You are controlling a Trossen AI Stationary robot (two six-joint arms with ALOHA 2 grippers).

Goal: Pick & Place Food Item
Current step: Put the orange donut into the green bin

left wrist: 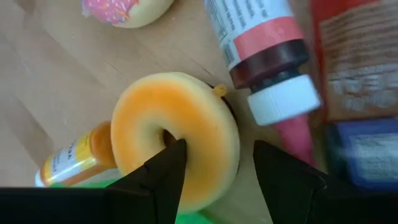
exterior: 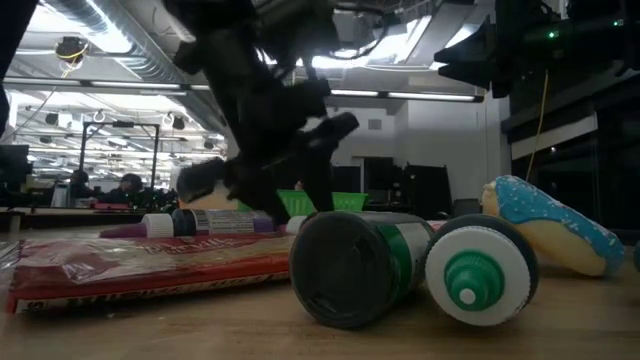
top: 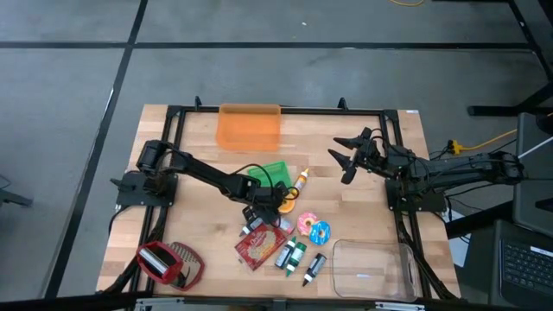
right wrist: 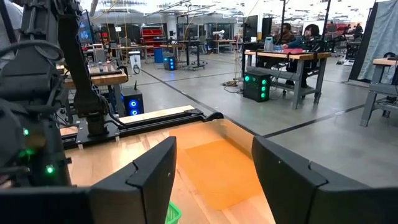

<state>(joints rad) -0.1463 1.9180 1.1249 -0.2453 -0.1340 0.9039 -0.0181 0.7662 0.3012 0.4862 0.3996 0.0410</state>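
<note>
An orange-iced donut lies flat on the wooden table, at its middle. My left gripper hangs open just over it, pointing steeply down. One fingertip stands at the donut's hole, the other outside its rim. A pink donut and a blue donut lie close by. My right gripper waits open and level at the table's right, holding nothing. My left gripper straddles one side of the donut's ring from above, one finger at the hole and one outside the rim. Whether either finger touches the donut, I cannot tell. The donut lies flat on the table.
A red-capped bottle, an orange bottle, a green item and a red packet crowd the donut. Green-capped bottles lie nearer. An orange tray sits at the far edge, a clear tub near right.
</note>
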